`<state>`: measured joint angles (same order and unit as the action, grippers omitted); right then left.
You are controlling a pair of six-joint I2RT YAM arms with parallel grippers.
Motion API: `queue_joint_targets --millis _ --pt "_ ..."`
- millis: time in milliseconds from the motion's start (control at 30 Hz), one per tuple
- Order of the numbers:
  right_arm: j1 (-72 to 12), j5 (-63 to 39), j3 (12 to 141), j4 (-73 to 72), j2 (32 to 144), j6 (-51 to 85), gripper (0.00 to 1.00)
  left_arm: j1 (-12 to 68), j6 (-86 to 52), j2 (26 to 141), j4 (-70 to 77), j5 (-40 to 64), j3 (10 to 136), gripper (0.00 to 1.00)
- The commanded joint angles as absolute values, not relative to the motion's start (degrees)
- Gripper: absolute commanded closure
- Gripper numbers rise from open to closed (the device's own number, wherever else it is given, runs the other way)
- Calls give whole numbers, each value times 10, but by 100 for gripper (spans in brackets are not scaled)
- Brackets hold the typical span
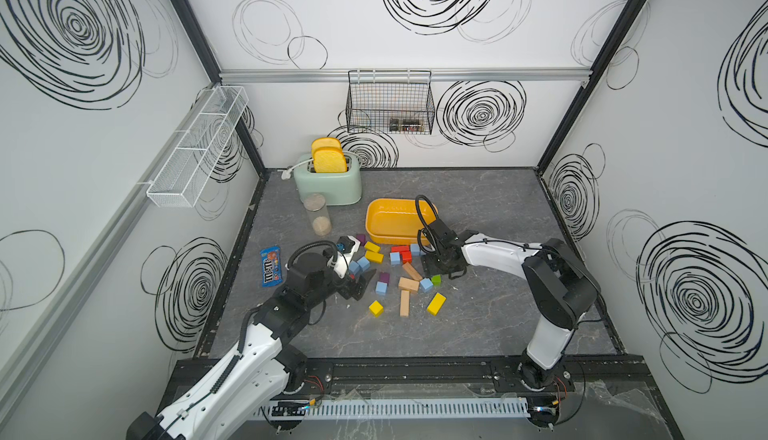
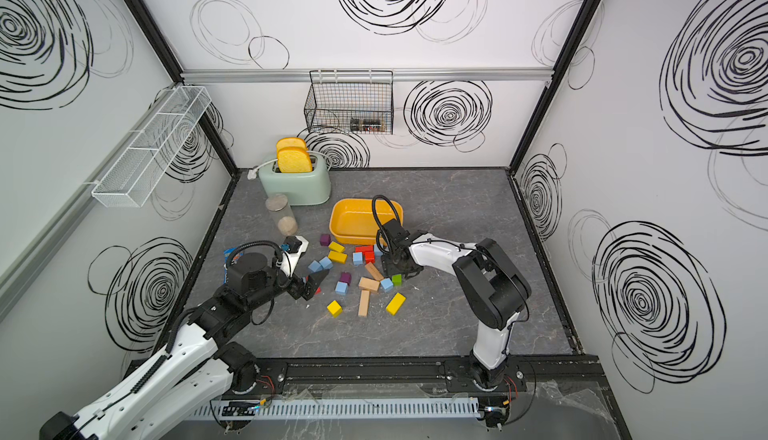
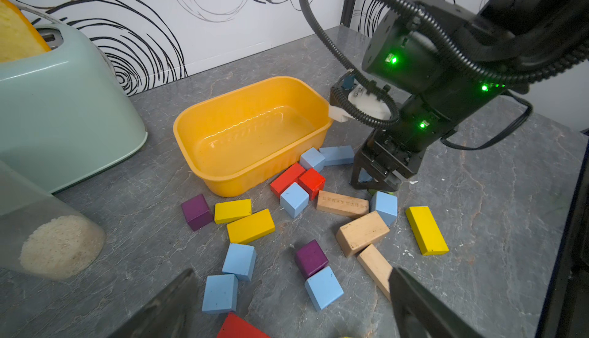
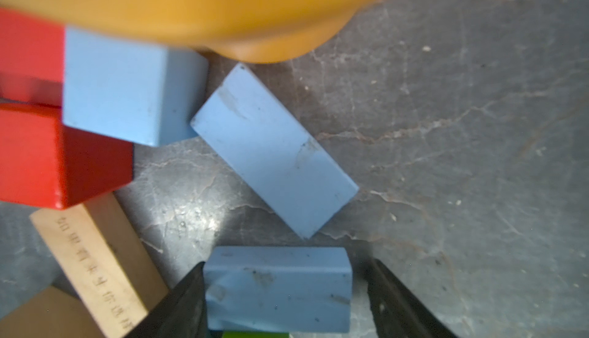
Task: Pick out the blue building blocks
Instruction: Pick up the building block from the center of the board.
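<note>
Left edge of the table: you have the packet [image 1: 270, 266] lying flat, apart from the pile.
Left gripper [image 3: 291, 274]: its jaws are spread wide and hold nothing; it hovers low at the pile's left side.
Blue blocks [image 1: 381, 287]: you find them scattered through the mixed pile on the table, all outside the tub.
Blue pair [image 3: 239, 261]: two cubes sit corner to corner just ahead of the left jaws; a third blue cube [image 3: 323, 287] rests against a purple cube [image 3: 310, 258].
Middle of the pile: one blue cube [image 3: 294, 199] touches the red blocks [image 3: 311, 181]; another [image 3: 384, 207] touches the wooden blocks [image 3: 361, 232].
Tub [image 1: 376, 213]: it stands just behind the pile; a blue cube [image 4: 127, 87] and a blue brick [image 4: 274, 151] lie just beside its right end.
Right gripper [image 4: 287, 264]: it points down at the table, with its jaws straddling a blue block [image 4: 277, 291]. You see one finger [image 4: 188, 291] against the block's end and a gap at the other side, so it is not yet pinched. A green cube [image 4: 255, 334] is just beside that block.
</note>
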<state>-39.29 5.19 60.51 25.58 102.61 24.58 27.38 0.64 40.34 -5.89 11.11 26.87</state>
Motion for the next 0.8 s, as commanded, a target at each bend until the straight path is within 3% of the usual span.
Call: queue_joint_targets --millis 0,567,700,767 --pt "-396 49 608 283 1043 249 27 277 10 402 -37 106 267 4" --pt "-397 44 599 278 996 239 51 277 6 410 -42 102 273 4" --pt "-396 37 592 272 956 231 63 277 6 410 -50 103 280 4" --pt "-393 36 592 272 934 229 74 276 7 410 -55 103 287 4"
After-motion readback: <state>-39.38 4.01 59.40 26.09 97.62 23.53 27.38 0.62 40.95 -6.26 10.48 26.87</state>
